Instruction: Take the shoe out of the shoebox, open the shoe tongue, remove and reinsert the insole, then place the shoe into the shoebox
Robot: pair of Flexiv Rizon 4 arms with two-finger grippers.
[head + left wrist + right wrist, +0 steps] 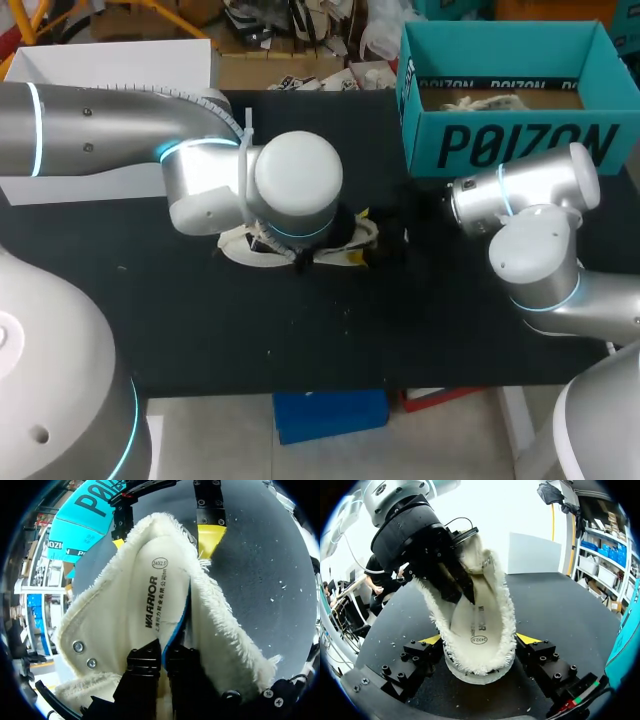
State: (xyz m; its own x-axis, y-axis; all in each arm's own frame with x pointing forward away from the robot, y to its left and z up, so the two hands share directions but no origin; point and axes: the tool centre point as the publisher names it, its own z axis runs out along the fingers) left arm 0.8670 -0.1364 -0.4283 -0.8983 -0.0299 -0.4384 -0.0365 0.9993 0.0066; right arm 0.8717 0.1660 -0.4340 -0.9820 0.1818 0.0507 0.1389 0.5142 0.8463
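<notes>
A cream fleece-lined shoe (485,655) stands on the black table between the fingers of my right gripper (479,641). Its yellow pads (527,639) press the shoe from both sides, so it is shut on the shoe. My left gripper (162,652) reaches down into the shoe's opening and is shut on the edge of the white insole (152,590), which has a blue underside. In the head view my left wrist covers most of the shoe (245,248). The teal shoebox (520,145) stands open at the back right.
A white box (110,65) sits at the table's back left, partly behind my left arm. Bare black tabletop (300,330) lies in front of the shoe. The shoebox holds the other cream shoe.
</notes>
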